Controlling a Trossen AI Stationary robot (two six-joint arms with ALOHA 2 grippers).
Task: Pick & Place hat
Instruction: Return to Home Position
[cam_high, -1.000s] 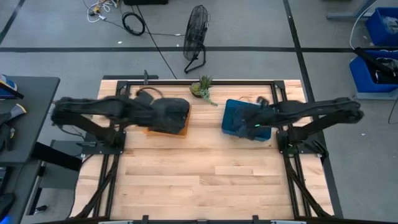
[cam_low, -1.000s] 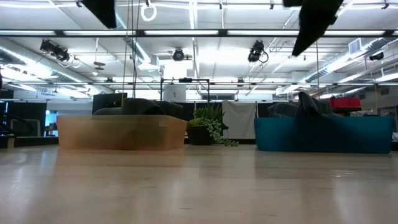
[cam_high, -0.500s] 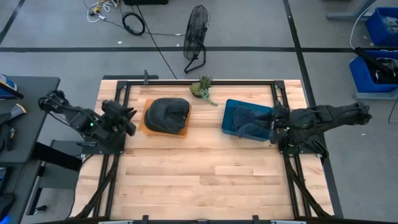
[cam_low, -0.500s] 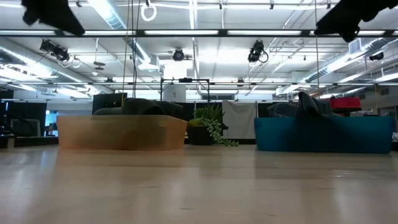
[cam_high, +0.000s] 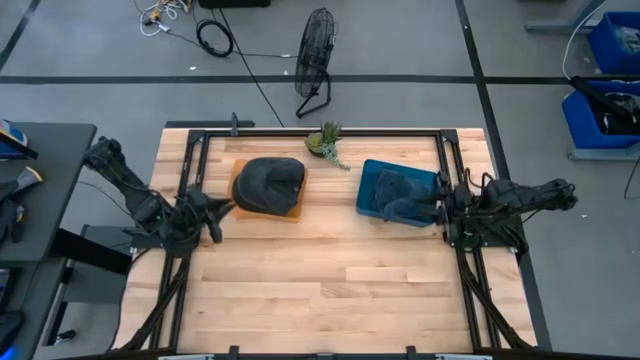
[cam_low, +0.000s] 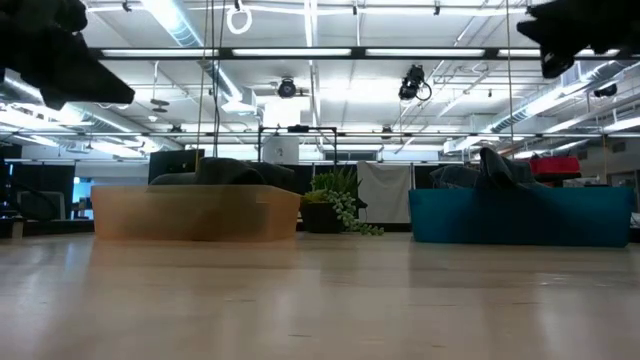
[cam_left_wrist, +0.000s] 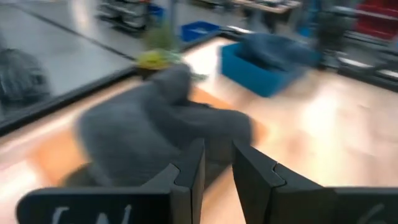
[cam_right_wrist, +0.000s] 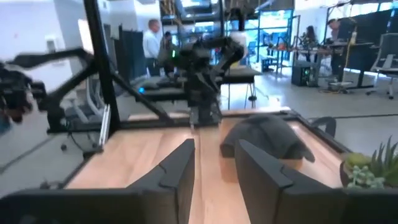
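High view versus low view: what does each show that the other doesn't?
Only the high view shows the floor fan and the whole arms, left gripper at the left edge of the table, right gripper at its right. Only the low view shows the ceiling lights and room behind. Both show the orange bin heaped with black caps, the blue bin and the plant.
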